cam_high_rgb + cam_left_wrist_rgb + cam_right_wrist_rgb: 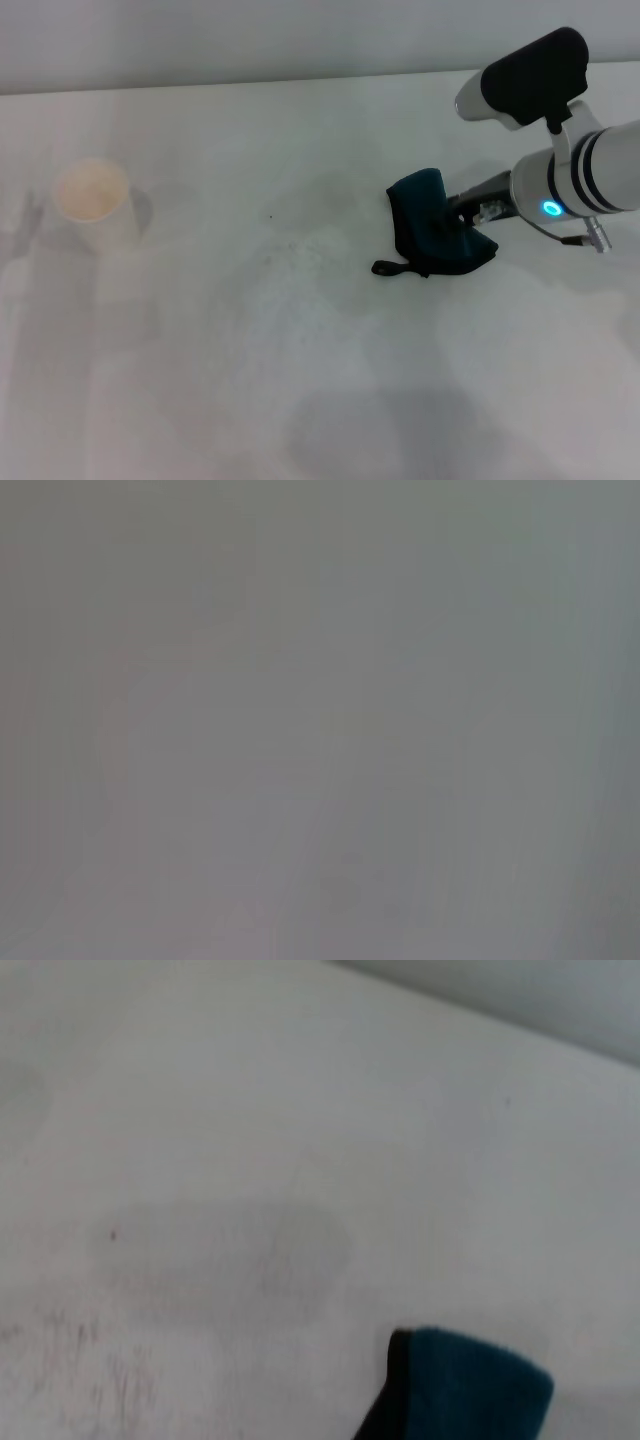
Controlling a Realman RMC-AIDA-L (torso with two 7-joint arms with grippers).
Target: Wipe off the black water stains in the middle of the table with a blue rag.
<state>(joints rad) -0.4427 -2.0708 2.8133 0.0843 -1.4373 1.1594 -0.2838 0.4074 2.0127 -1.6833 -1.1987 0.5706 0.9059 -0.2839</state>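
The right gripper [462, 222], fingers opening at the blue rag [432, 232], should press flat (only faint streaks [290, 245] show) across the surface [300, 380].

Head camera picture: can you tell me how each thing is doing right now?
blue rag: bunched up, resting on the table, right gripper at it.
table: faint grey smears and specks mid-table; no black blot showing.
cup: upright, far left, untouched.
right gripper: at the rag's edge.
left gripper: out of sight.
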